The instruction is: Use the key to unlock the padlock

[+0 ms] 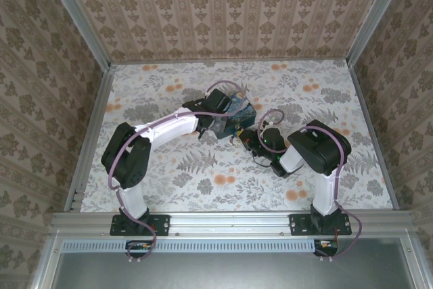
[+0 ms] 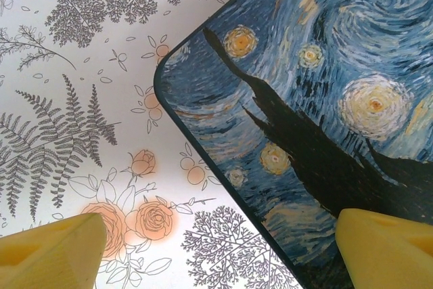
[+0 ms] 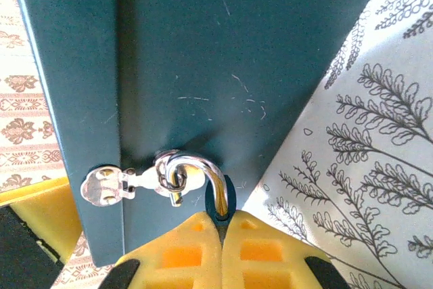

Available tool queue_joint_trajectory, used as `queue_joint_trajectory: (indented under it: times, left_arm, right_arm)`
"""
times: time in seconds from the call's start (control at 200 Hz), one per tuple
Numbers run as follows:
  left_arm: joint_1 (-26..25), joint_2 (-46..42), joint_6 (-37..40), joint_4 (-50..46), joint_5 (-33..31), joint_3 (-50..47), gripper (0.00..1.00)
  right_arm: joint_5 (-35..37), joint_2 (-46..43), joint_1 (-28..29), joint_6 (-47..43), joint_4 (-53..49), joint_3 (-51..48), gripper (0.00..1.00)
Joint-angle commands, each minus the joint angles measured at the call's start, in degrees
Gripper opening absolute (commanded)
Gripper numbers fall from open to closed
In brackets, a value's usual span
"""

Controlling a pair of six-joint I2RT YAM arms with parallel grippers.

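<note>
padlock (image 3: 221, 202) is clenched by right gripper (image 3: 221, 227) | left gripper (image 2: 223, 252) is held spread above tin (image 2: 318, 65) | padlock should be steadied, shackle (image 3: 211, 172) unstrained

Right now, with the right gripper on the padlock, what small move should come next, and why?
Probably hold the padlock steady and move the left gripper off to fetch the key. The right gripper is shut on the padlock, its shackle through the hasp; the left hangs open and empty over a corner of the tin.
</note>
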Motion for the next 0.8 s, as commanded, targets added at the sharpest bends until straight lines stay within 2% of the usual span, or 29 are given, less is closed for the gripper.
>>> queue_joint_trajectory:
  times: [0.0, 0.655, 0.795]
  left_arm:
    - [0.32, 3.65, 1.45, -5.82, -1.06, -1.80, 0.91]
    - [0.68, 4.34, 1.22, -5.20, -0.15, -2.79, 0.90]
    - [0.68, 4.51, 1.17, -5.01, 0.19, -2.95, 0.90]
  right_arm:
    - [4.57, 0.85, -1.24, 1.15, -0.28, -1.11, 0.00]
    - [4.14, -1.19, -4.74, -1.67, -2.83, -0.27, 0.00]
    - [4.83, 0.11, -4.93, 0.89, 2.75, -0.51, 0.00]
